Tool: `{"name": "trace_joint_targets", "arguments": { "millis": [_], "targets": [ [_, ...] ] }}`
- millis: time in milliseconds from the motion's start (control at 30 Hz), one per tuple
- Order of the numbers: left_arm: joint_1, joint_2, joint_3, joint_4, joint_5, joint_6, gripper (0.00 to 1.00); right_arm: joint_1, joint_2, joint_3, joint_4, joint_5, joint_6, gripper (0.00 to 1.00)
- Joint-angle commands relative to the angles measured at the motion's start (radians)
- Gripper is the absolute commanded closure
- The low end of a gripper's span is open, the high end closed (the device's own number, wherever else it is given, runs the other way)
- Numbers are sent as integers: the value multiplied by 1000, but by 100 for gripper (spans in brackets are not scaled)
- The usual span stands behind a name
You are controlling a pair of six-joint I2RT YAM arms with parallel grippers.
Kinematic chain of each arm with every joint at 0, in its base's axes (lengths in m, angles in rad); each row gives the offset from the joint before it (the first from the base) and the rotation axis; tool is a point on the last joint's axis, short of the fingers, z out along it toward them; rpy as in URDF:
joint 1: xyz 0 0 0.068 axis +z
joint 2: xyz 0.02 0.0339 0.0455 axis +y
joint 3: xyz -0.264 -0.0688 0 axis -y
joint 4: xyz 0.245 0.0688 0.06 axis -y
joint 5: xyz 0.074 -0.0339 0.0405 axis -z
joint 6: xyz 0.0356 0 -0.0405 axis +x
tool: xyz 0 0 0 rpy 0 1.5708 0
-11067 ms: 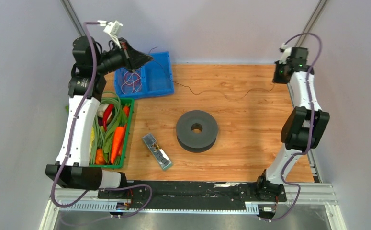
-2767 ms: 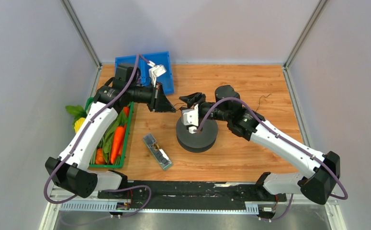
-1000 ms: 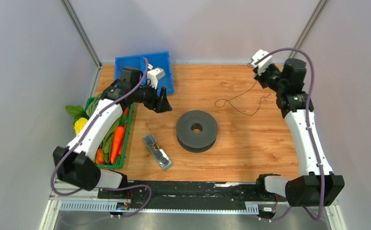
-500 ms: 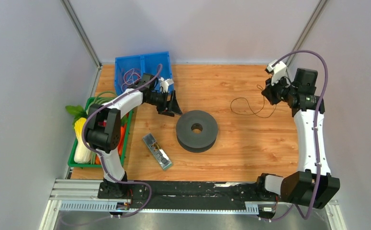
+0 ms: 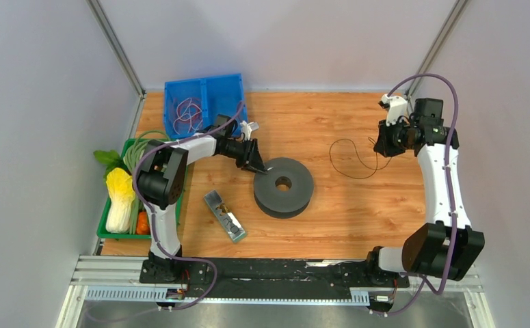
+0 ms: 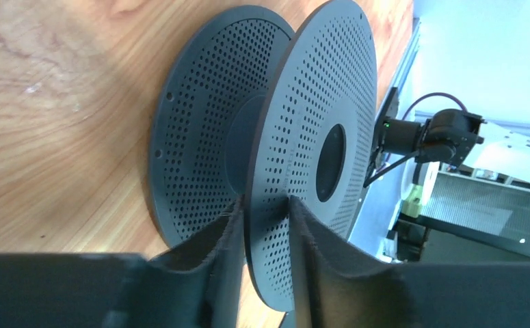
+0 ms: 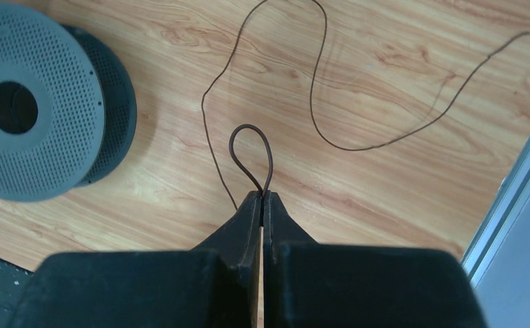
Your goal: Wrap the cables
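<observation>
L pincer (image 6: 265, 203): closing on rim of upper flange of spool (image 6: 303, 123), which lies flat at desk (image 5: 330, 225) ctr. R pincer (image 7: 262, 197): tips together, pinching a small loop of cable (image 7: 249, 126). Rest of cable trails over desk right of spool, apart from it.

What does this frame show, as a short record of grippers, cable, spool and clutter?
left gripper: closing astride the spool's upper flange rim
right gripper: shut, pinching a small loop of cable
cable: thin, dark, lying slack on the table, none wound yet
spool: grey, flat on the table, mid-table
blue bin: far left, holds loose wires
green tray: left edge, vegetables
small device: near the spool
</observation>
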Motion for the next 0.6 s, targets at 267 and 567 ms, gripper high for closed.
{"name": "trace_joint_targets", "arguments": {
  "millis": [267,567],
  "targets": [
    [-35,-215,37,-91,-18,195,100,5,125,86,1,33,96,100],
    [-135,-549,15,-398,-152,721,100,83,142,220,-136,-219,-55,100]
  ]
}}
